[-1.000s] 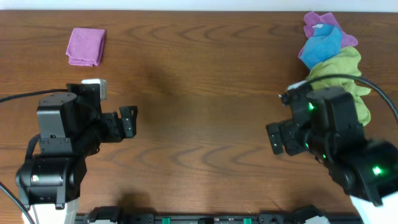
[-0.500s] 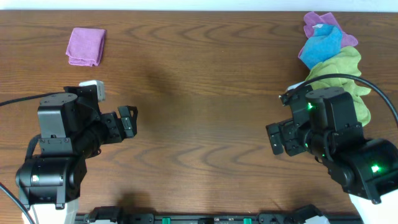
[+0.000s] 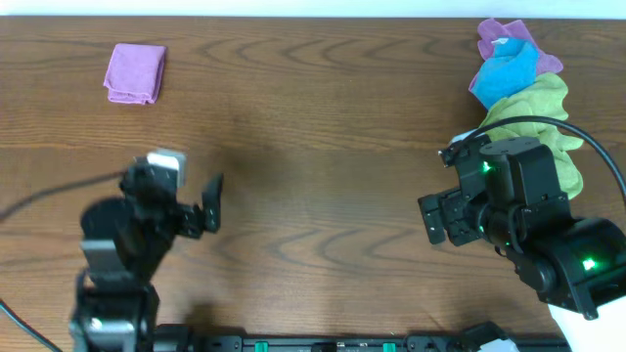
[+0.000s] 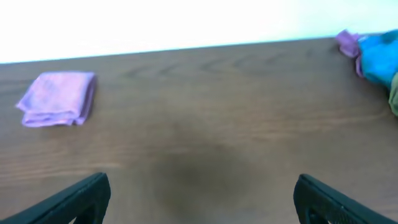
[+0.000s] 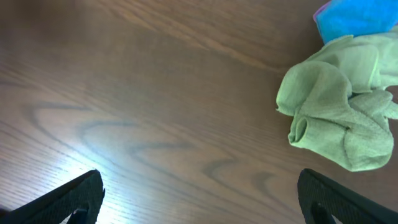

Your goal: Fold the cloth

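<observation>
You find the cloth [image 3: 135, 73] folded into a small lavender packet at the far left part of the desk [image 3: 323, 147]. It lies flat on the wood and nothing touches it. The left fingers [image 4: 87, 196] stand wide apart and hold nothing; they are on the near side, well apart from the cloth. The right fingers [image 5: 81, 193] are also spread wide and empty, over bare wood, near a crumpled green cloth [image 5: 339, 118]. Behind it, a blue cloth [image 3: 507, 68] and a purple cloth [image 3: 501, 37] lie bunched in the same heap at the far right edge.
</observation>
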